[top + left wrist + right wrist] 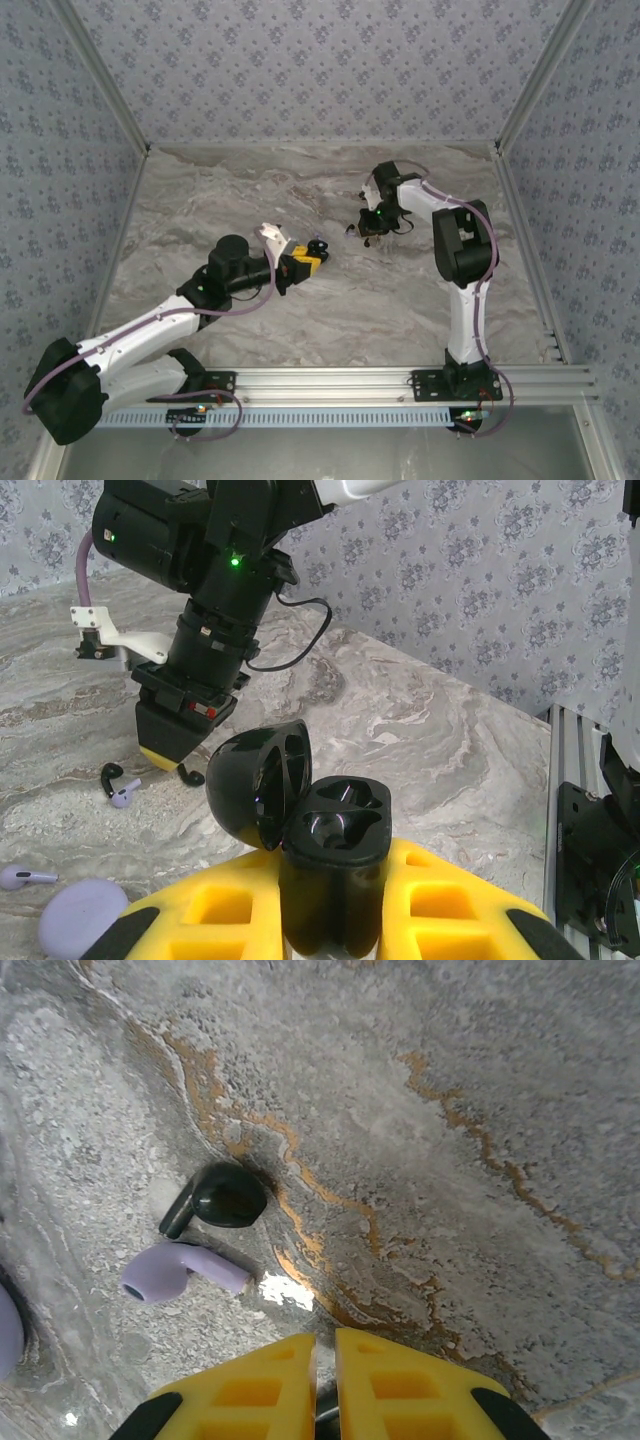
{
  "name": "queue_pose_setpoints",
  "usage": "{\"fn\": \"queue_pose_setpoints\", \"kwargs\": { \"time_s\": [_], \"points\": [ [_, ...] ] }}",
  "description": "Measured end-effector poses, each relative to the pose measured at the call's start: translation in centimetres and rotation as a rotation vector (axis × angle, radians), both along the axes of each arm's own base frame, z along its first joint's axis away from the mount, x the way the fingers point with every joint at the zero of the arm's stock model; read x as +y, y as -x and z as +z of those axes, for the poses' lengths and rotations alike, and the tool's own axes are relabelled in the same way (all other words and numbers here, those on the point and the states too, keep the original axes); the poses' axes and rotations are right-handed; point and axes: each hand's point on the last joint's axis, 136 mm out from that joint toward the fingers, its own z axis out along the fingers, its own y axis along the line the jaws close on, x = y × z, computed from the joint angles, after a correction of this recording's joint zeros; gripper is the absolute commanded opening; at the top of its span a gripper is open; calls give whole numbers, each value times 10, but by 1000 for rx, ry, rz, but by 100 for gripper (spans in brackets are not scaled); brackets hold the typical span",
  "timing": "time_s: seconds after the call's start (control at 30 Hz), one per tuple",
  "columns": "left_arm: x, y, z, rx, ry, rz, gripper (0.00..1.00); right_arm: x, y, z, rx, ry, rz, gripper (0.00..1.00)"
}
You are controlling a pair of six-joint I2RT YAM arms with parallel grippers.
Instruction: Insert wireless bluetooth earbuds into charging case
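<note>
My left gripper (333, 880) is shut on the black charging case (337, 830), held upright above the table with its lid (255, 780) hinged open to the left and both wells empty. From above, the case (318, 247) sticks out past the left gripper (303, 262). My right gripper (325, 1345) hovers just above the marble, fingers nearly together on a small dark piece that looks like one black earbud (190, 776), its stem hanging under the yellow tips (168, 748). The other black earbud (222, 1197) lies on the table ahead and to the left of those fingers.
A lavender earbud (175, 1270) lies touching the black one on the table. A second lavender earbud (25, 877) and a pale lavender disc (85, 920) lie nearby. The right gripper (371, 232) is up and to the right of the case. Wallpapered walls enclose the marble table (330, 320).
</note>
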Motion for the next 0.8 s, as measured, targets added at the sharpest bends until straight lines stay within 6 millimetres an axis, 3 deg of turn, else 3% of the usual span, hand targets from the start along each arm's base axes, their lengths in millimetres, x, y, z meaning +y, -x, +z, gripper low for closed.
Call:
{"fn": "queue_pose_setpoints", "kwargs": {
  "time_s": [0.33,0.8],
  "points": [
    [0,0,0,1,-1,0,13,-5,2,-3,-6,53,-8,14],
    [0,0,0,0,0,0,13,-19,23,-4,-8,130,-15,14]
  ]
}}
